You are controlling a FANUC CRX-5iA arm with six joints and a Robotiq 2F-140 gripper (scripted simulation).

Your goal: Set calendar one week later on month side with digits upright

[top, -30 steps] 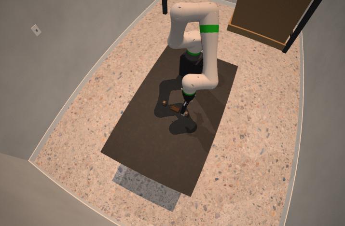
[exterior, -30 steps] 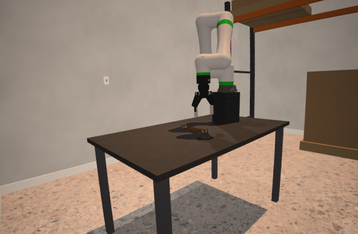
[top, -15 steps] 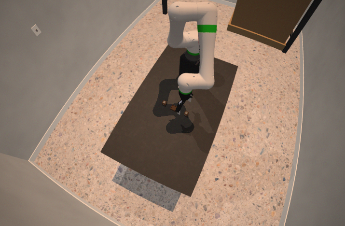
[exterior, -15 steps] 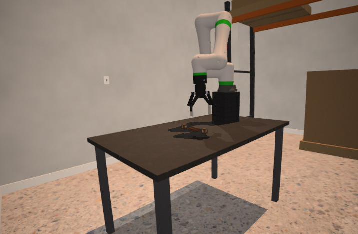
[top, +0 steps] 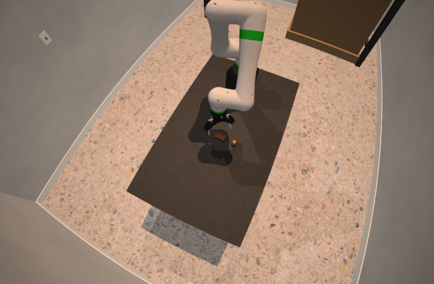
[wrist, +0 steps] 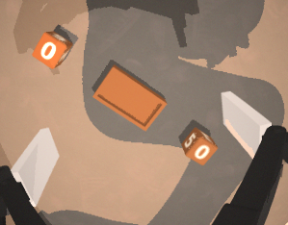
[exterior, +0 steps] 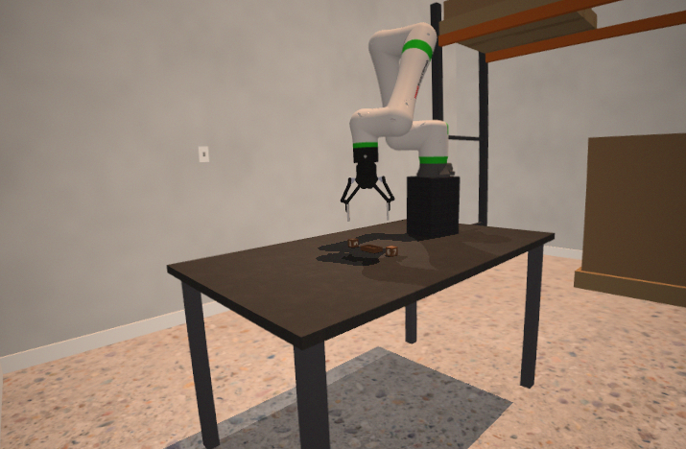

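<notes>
The tray [top: 220,136] [exterior: 370,248] [wrist: 105,100] is a small orange-brown open box, flat on the table, with no cube in it. One orange cube [top: 234,142] [exterior: 390,250] [wrist: 50,50] stands on the table off one end, a white 0 on its upper face in the wrist view. The other cube [exterior: 353,243] [wrist: 199,147] stands off the opposite end, showing a 0 and, on an adjoining face, a 5. In the top view a fingertip mostly hides it. My gripper [top: 219,130] [exterior: 368,218] [wrist: 136,126] is wide open and empty, above the tray. The month's name is not visible.
The dark table [top: 197,181] [exterior: 279,296] bears the tray and both cubes. The arm's black pedestal [exterior: 432,206] stands at its back end. A rack and a large brown box [exterior: 640,211] stand beyond the table. Shadows of the arm lie around the tray.
</notes>
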